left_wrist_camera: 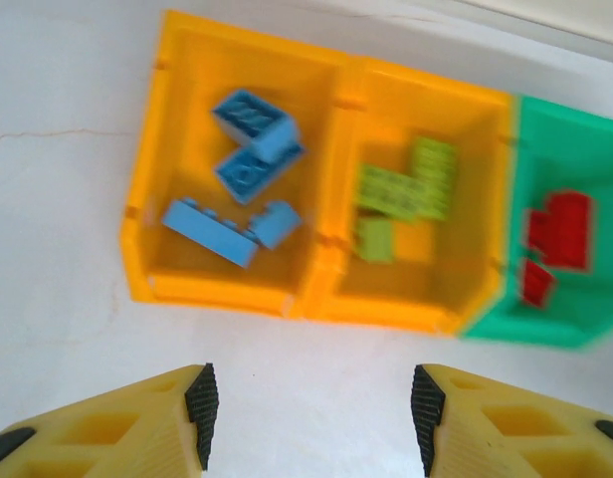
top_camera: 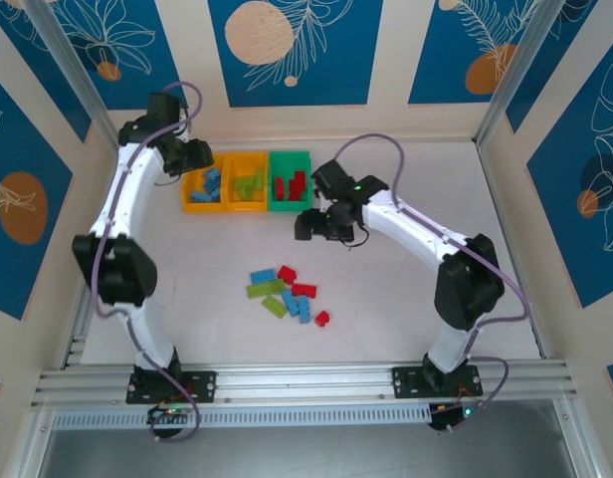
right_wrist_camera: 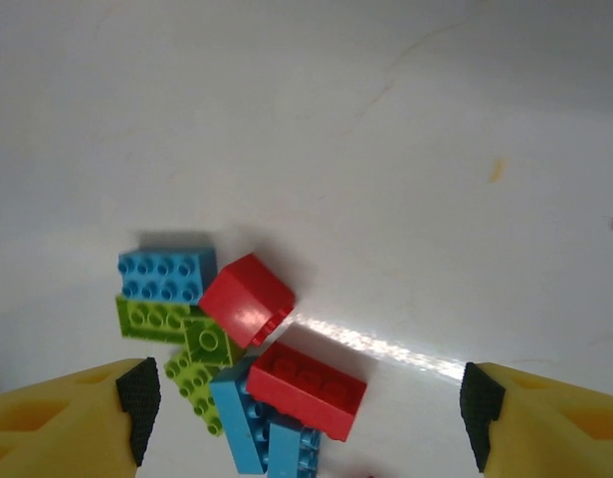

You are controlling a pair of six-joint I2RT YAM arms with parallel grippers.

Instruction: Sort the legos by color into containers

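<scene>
While the left gripper point(left_wrist_camera: 311, 413) hangs just short of the bins with its jaws parted and empty, the left orange-yellow bin point(left_wrist_camera: 147, 229) holds blue bricks point(left_wrist_camera: 249, 174). The middle orange-yellow bin point(left_wrist_camera: 426, 80) holds light green bricks point(left_wrist_camera: 406, 189), and the green bin point(left_wrist_camera: 585, 149) holds red bricks point(left_wrist_camera: 560, 234). Near the middle of the table point(top_camera: 416, 179) lies a loose heap of red, blue and green legos point(top_camera: 285, 292). The right gripper point(right_wrist_camera: 306, 413) hovers above it, jaws wide, gripping nothing.

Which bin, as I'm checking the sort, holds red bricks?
The bright green bin, rightmost of three; the two orange-yellow bins hold blue bricks and light green bricks.
</scene>
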